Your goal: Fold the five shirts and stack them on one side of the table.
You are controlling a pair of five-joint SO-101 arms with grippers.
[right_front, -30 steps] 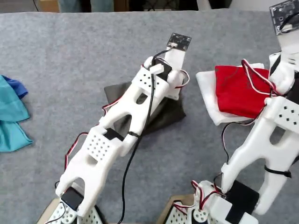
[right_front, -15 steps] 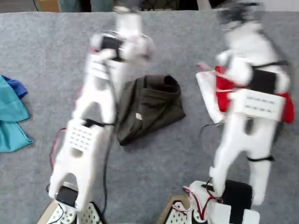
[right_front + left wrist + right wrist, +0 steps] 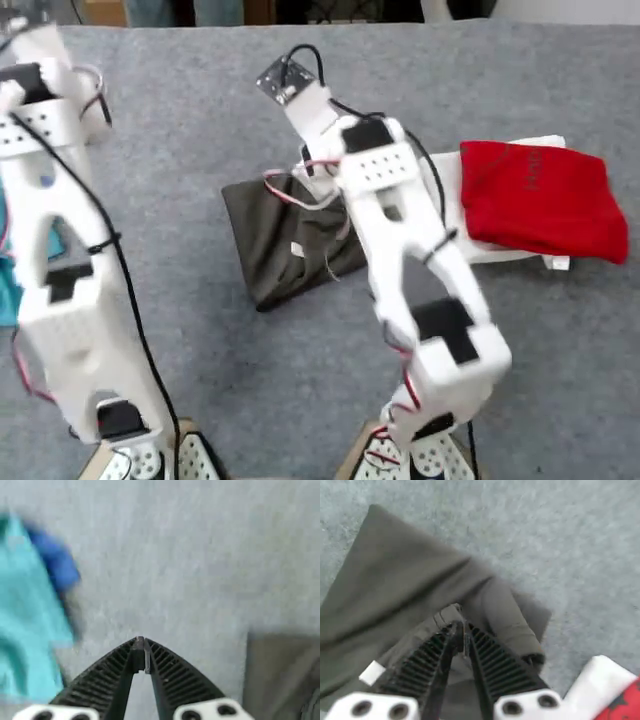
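We've got the right gripper, tips pressed together, over the crumpled dark olive cloth shirt at table centre. The folded red shirt lies at its three o'clock. The left gripper, closed and empty, sits off at nine.

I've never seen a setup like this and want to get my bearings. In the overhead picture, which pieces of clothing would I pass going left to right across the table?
teal shirt → dark shirt → white shirt, with the red shirt lying on it
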